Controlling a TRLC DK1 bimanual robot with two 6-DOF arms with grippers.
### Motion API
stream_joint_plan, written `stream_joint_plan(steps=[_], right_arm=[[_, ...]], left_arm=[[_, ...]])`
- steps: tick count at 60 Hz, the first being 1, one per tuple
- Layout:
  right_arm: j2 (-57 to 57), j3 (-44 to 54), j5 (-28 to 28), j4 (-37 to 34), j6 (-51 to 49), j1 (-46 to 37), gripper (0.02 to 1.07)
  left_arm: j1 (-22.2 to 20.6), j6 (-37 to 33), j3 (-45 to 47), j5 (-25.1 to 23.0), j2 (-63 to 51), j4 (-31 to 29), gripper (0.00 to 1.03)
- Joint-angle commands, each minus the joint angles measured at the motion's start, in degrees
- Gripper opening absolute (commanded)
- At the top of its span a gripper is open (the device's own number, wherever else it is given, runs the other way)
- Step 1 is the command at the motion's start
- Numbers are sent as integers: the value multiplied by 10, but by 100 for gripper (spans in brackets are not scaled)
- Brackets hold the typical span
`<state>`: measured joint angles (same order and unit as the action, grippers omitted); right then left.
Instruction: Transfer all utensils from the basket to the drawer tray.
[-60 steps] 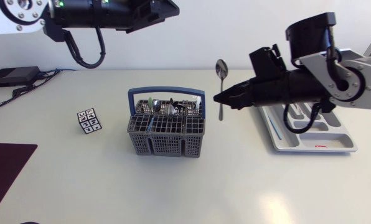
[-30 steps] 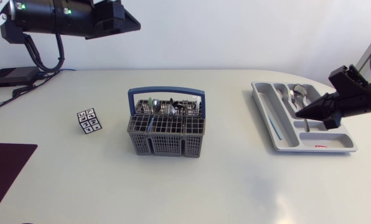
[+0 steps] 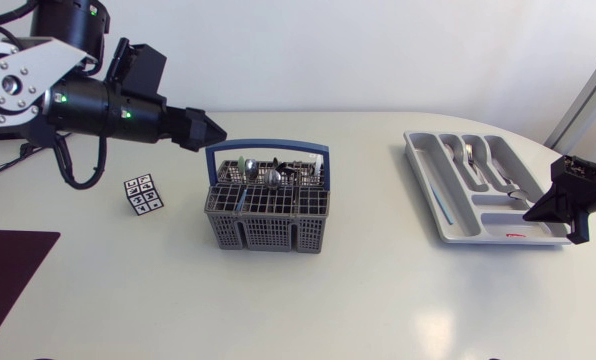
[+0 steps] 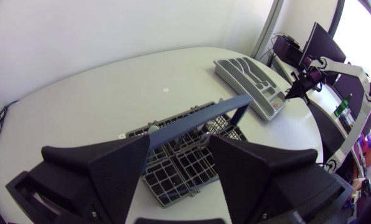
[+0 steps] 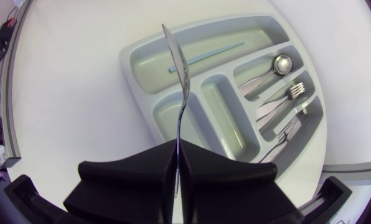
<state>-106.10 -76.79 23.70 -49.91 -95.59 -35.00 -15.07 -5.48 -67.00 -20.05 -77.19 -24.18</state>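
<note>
The grey utensil basket [image 3: 268, 205] with a blue handle [image 3: 268, 148] stands mid-table and holds several utensils [image 3: 261, 174]. My left gripper [image 3: 216, 130] hangs open just left of the handle. In the left wrist view the basket [image 4: 182, 165] lies ahead, between the spread fingers [image 4: 114, 171]. The grey drawer tray [image 3: 446, 215] sits at the right. My right gripper [image 3: 530, 213] is over the tray's right end. In the right wrist view it [image 5: 176, 146] is shut on a spoon [image 5: 180, 74], seen edge-on above the tray [image 5: 142, 65], which holds a spoon [image 5: 279, 64], a fork [image 5: 294, 91] and other cutlery.
A small patterned cube [image 3: 143, 194] stands left of the basket. A dark mat [image 3: 8, 265] covers the table's front left corner. A thin pale-blue stick [image 5: 204, 56] lies in the tray's long compartment.
My right arm carried the spoon from beside the basket rightward to above the tray's right end. My left arm came down and forward until its gripper was near the basket's handle.
</note>
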Motion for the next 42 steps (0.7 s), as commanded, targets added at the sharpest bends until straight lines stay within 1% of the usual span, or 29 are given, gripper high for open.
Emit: stream_joint_plan(steps=[1,5,10,14,23,28,30,35,38,41,42], right_arm=[[-21,5,-23,39,-50,-3,8],[-31,19,-42,86,-57,-3,8],[-38,40,-55,144,-68,-3,8],[-46,45,-64,156,-84,-3,8],[-69,66,-99,226,-88,-2,8],[-68,77,-114,229,-106,4,9],[-68,79,-118,230,-106,5,13],[-65,89,-128,249,-97,6,33],[-60,91,-129,254,-94,6,43],[-53,90,-128,254,-88,6,49],[-50,89,-128,254,-81,6,56]], left_arm=[[-12,-24,31,5,23,-3,69],[-19,-36,45,12,35,-4,69],[-17,-44,57,13,49,-8,69],[-15,-54,64,13,56,-17,69],[-14,-76,82,13,77,-36,69],[-12,-84,95,13,91,-39,69],[-11,-88,100,13,95,-41,69],[-10,-98,111,13,107,-45,69],[-7,-104,115,13,111,-47,69],[-4,-109,117,13,114,-51,69],[-4,-111,118,13,116,-53,69]])
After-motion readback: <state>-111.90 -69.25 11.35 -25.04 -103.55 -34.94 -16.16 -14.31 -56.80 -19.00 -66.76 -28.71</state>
